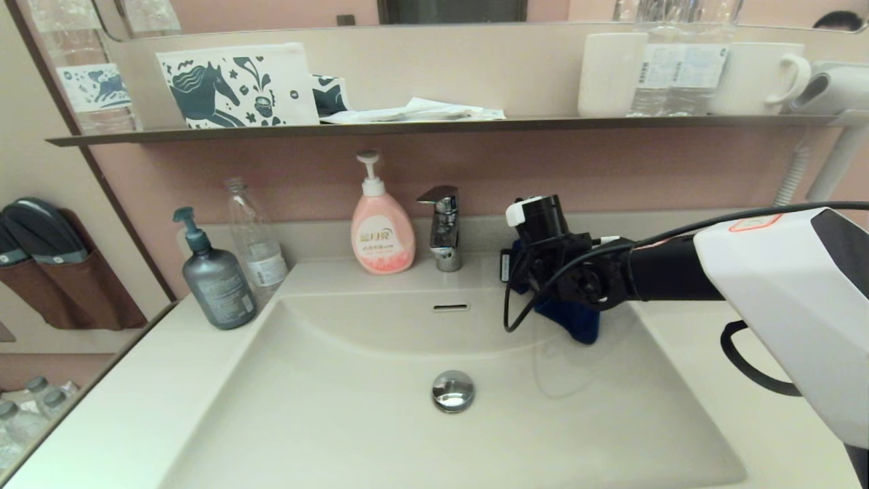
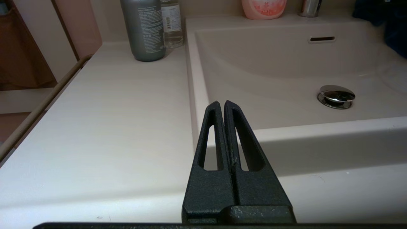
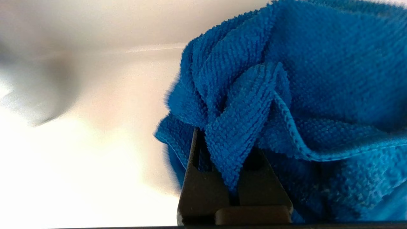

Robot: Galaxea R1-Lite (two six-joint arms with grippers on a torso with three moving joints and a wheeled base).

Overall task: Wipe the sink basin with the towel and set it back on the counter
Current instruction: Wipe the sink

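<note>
On the far left of the table (image 1: pixel 136 401) stands a grey pump bottle (image 1: pixel 216 278), and just beside it is a clear bottle (image 1: pixel 254 238). The left gripper (image 2: pixel 220 103) is parked low over the front left part of the table, near the front rim of the sink. Its jaws are pressed together with nothing between them.

The sink (image 1: pixel 326 407) takes up the middle. It is wide and shiny, with a small slot (image 1: pixel 451 308) in its back wall and a round silver plug (image 1: pixel 453 390) at the bottom. Behind the sink stand a pink soap bottle (image 1: pixel 382 231) and, to its right, a silver tap (image 1: pixel 442 227).

Farther right, the right gripper (image 3: pixel 233 143) reaches in from the right side, above the back right corner of the sink. Its jaws are clamped on the towel (image 1: pixel 577 324). The towel is blue and bunched up, and it hangs down from the jaws over the right slope of the sink. You cannot tell if it touches the sink there.

Up on the wall shelf (image 1: pixel 434 126) are a box with a horse picture (image 1: pixel 237 85) on the left and a white mug (image 1: pixel 760 76) on the right.
</note>
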